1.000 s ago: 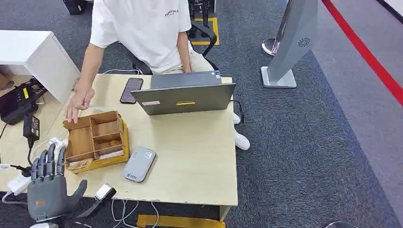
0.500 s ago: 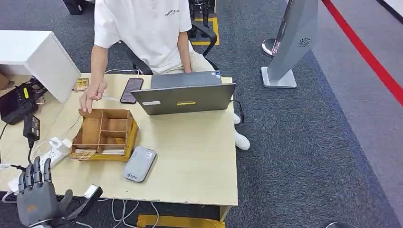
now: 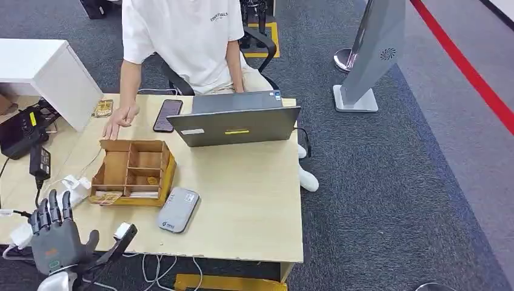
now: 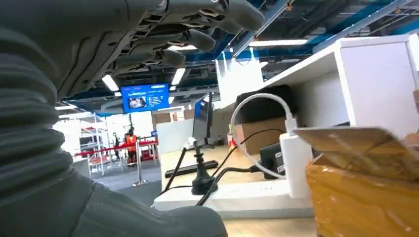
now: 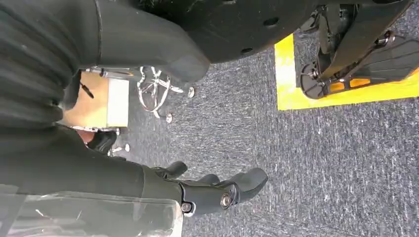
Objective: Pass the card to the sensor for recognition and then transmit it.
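Head view: our left robot hand (image 3: 53, 241) hangs at the bench's (image 3: 254, 206) near-left corner, fingers spread, holding nothing. Cards (image 3: 143, 194) lie in the wooden box's (image 3: 131, 172) near compartments, beside the grey sensor (image 3: 177, 209), handy for scanning. Our right robot hand (image 5: 217, 192) hangs floorward, fingers loosely apart, holding nothing.

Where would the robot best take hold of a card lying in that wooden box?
Probably by the edge that sticks out, coming in from the side. A card lies tilted in the near left compartment of the wooden box, sticking out over the near wall, which allows a sideways approach. The left hand hovers open at the near left corner of the table, so it looks the handier one.
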Robot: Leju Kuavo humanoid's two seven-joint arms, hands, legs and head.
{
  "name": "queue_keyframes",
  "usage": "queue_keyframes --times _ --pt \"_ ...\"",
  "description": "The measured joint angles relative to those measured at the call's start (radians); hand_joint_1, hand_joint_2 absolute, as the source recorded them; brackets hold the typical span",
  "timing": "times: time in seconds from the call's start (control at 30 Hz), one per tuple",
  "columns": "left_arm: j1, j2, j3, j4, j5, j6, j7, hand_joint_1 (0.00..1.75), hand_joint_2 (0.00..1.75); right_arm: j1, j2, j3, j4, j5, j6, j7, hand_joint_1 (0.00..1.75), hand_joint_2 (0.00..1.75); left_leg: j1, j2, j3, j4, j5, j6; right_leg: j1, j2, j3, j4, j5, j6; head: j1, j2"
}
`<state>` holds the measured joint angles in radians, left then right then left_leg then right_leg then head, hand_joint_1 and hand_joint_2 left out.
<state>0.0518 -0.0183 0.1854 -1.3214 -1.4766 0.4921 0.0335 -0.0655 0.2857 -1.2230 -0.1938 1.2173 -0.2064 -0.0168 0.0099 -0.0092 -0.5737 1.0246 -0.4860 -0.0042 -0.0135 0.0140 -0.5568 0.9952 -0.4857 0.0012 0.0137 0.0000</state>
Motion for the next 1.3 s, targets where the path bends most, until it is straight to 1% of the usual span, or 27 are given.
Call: queue_keyframes --times 0.27,0.43,0.67,1.03,1.3 --pt "-0.061 -0.009 -0.043 0.018 -0.021 -0.022 0.067 0.00 1.75 -0.001 0.000 0.014 0.000 0.015 0.000 0.006 0.00 1.75 0.000 0.000 0.000 0.000 0.000 0.000 0.000 0.000 0.000 0.000 0.000 0.000 0.000 0.000" --pt "-0.101 -0.010 -0.060 0.037 -0.023 -0.034 0.096 0.00 1.75 -0.001 0.000 0.027 0.000 0.030 0.000 0.007 0.00 1.75 0.000 0.000 0.000 0.000 0.000 0.000 0.000 0.000 0.000 0.000 0.000 0.000 0.000 0.000" --pt "-0.141 -0.011 -0.071 0.068 -0.024 -0.052 0.117 0.00 1.75 -0.001 0.000 0.038 0.000 0.033 0.000 0.010 0.00 1.75 0.000 0.000 0.000 0.000 0.000 0.000 0.000 0.000 0.000 0.000 0.000 0.000 0.000 0.000" --pt "-0.168 -0.012 -0.091 0.109 -0.026 -0.063 0.127 0.00 1.75 -0.001 -0.001 0.045 0.000 0.045 0.000 0.011 0.00 1.75 0.000 0.000 0.000 0.000 0.000 0.000 0.000 0.000 0.000 0.000 0.000 0.000 0.000 0.000" --pt "-0.176 -0.016 -0.092 0.131 -0.027 -0.118 0.158 0.00 1.75 -0.001 -0.001 0.053 0.000 0.048 0.000 0.014 0.00 1.75 0.000 0.000 0.000 0.000 0.000 0.000 0.000 0.001 0.000 0.000 0.000 0.000 0.000 0.000"
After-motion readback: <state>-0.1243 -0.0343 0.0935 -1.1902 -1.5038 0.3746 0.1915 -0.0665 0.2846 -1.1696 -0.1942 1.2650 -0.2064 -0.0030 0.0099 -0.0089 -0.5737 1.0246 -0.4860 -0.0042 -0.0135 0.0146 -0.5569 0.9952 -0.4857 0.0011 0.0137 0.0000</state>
